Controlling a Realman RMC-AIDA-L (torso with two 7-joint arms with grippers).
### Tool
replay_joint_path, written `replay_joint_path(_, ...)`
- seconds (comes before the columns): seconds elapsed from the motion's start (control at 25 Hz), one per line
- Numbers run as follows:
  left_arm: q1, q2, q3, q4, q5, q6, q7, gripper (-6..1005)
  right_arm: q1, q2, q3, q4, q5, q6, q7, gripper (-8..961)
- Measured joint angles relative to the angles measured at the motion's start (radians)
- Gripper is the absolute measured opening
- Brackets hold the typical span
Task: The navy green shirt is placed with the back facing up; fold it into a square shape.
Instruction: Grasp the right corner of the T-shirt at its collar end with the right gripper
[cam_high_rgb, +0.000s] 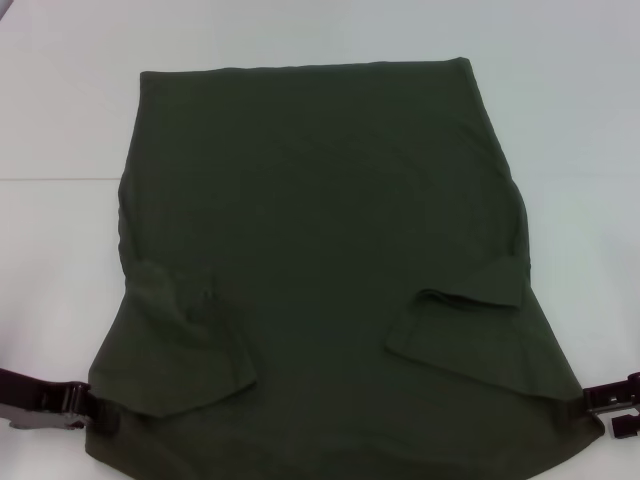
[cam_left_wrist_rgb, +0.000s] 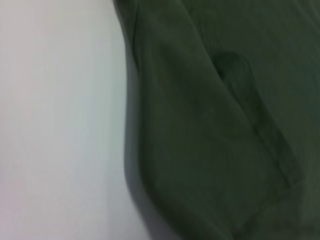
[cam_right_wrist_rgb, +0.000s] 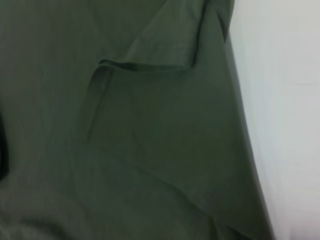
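Observation:
The dark green shirt lies spread on the white table, with both short sleeves folded inward onto the body. My left gripper is at the shirt's near left corner, shut on the fabric edge. My right gripper is at the near right corner, open at the edge there. The left wrist view shows the shirt's side edge slightly raised, with a shadow on the table beside it. The right wrist view shows the folded sleeve and the shirt's side edge.
The white table surrounds the shirt on the left, right and far sides. The shirt's near edge runs out of the head view at the bottom. No other objects show.

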Motion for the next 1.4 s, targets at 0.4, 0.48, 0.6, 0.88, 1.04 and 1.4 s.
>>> replay_joint_path(0.4,-0.002,0.000,0.000,0.000,0.000,0.000,0.001,29,0.007,0.008,-0.013,0.002,0.000,0.001,0.000,884)
replay_joint_path(0.48,-0.002,0.000,0.000,0.000,0.000,0.000,0.001,29,0.006,0.006,-0.013,0.002,0.001,0.001,0.000,884)
replay_joint_path(0.6,-0.002,0.000,0.000,0.000,0.000,0.000,0.001,29,0.003,0.002,-0.013,0.000,0.001,-0.002,0.000,885)
replay_joint_path(0.88,-0.005,0.000,0.000,0.000,0.000,0.000,0.002,29,0.002,0.003,-0.026,-0.008,0.001,0.002,-0.004,885)
replay_joint_path(1.04,-0.005,0.000,0.000,0.000,0.000,-0.003,0.003,29,0.005,0.004,-0.027,-0.009,0.000,0.006,-0.004,884)
replay_joint_path(1.4,-0.005,0.000,0.000,0.000,0.000,-0.005,0.003,30,0.006,0.007,-0.036,-0.009,0.000,0.015,-0.005,885)
